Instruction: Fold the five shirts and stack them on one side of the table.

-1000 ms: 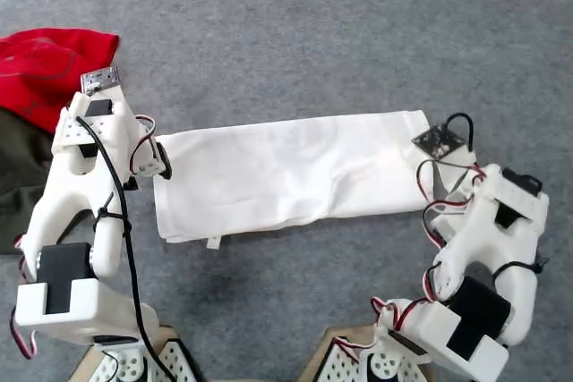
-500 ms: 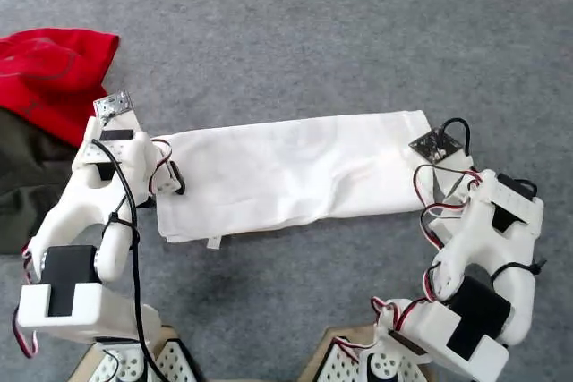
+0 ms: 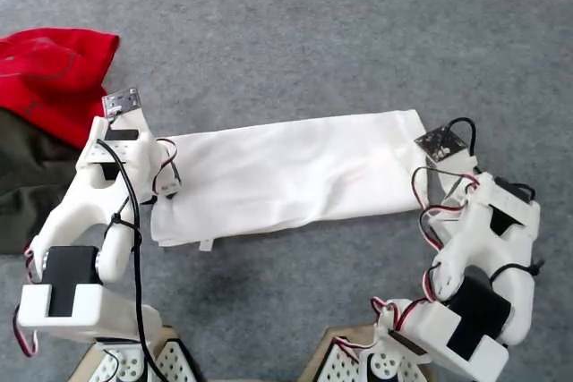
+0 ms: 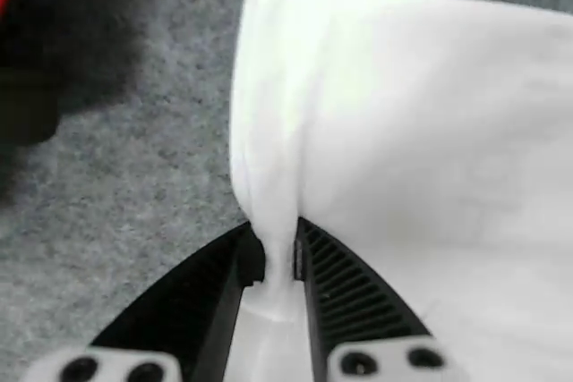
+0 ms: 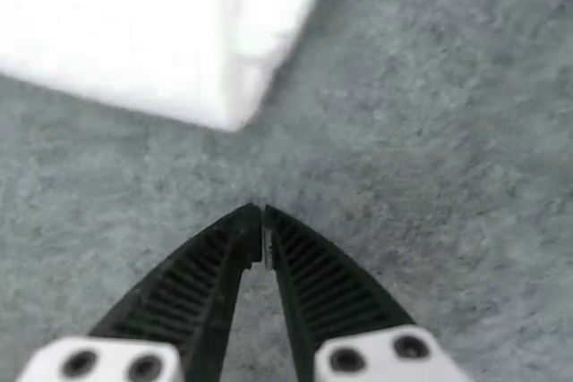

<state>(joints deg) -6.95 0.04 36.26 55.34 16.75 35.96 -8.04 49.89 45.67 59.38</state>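
High view gives us the white shirt [image 3: 286, 172] as a long folded strip across the middle of the frame on the grey table [image 3: 313, 33], with a red shirt [image 3: 49, 64] and a dark shirt [image 3: 18, 176] heaped at the left edge. In the left wrist view the left gripper [image 4: 279, 261] has its fingers pinched tight on a fold of cloth at the strip's left end. The right gripper [image 5: 262, 225] has its fingers pressed together on nothing, over bare table just beside the strip's right-hand corner. We judge the step in hand to be the crosswise fold of this strip. Next, we think, the pinched end must be lifted and carried over toward the right end, and the right gripper would need to part its fingers if it is to hold that corner down.
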